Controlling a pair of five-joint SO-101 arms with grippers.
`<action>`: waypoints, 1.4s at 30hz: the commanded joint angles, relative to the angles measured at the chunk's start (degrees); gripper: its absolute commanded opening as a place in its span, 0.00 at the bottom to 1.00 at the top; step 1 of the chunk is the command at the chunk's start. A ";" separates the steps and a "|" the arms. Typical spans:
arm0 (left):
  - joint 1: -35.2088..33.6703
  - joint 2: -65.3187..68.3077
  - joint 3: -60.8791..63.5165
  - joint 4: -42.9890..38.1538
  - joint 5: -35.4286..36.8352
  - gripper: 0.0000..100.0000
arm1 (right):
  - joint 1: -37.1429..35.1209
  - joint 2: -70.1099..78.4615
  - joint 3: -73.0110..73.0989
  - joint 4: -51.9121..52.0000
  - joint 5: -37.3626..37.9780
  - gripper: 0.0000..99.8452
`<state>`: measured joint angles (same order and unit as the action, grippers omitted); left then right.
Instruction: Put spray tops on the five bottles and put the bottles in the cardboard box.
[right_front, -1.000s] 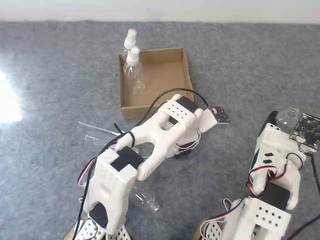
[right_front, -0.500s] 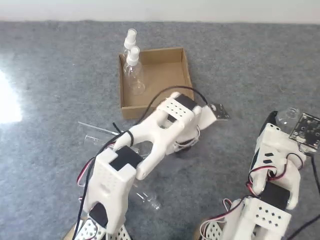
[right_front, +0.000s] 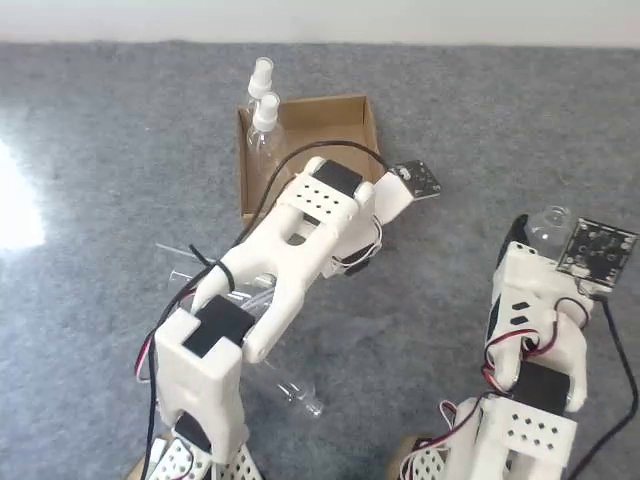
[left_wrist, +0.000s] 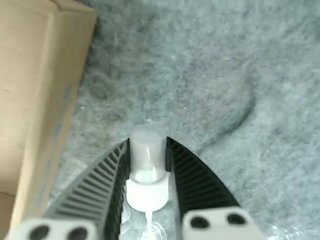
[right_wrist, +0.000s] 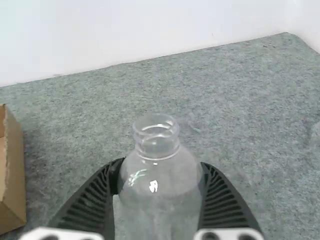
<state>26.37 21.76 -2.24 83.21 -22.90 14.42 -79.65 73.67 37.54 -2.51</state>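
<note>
While the right gripper (right_wrist: 160, 169) clamps an uncapped bottle (right_wrist: 156, 137) upright, the left gripper (left_wrist: 147, 146) pinches a spray top (left_wrist: 146, 175), apparently to cap it.

You see a clear, glossy plastic bottle (right_wrist: 156, 167), a smooth white plastic spray top (left_wrist: 146, 172), a matt cardboard box (right_front: 320, 125) and rough grey carpet (right_front: 100, 150).

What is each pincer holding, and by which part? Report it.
Left pincer: a spray top, clamped at the sides of its white head. Right pincer: an uncapped clear bottle, gripped at its shoulder, below the neck.
</note>
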 joint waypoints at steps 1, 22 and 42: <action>-1.14 -6.68 -2.15 -0.97 0.53 0.03 | -2.33 -1.01 -2.64 -1.10 0.09 0.05; -4.48 -33.41 17.36 -14.86 4.66 0.03 | -15.52 -1.27 -1.05 -1.63 0.09 0.05; -6.07 -60.75 33.71 -23.38 9.41 0.03 | -26.15 -1.27 10.02 -17.54 4.92 0.05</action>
<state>20.57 -32.40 30.99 61.49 -14.46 -10.02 -79.65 84.40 21.63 0.84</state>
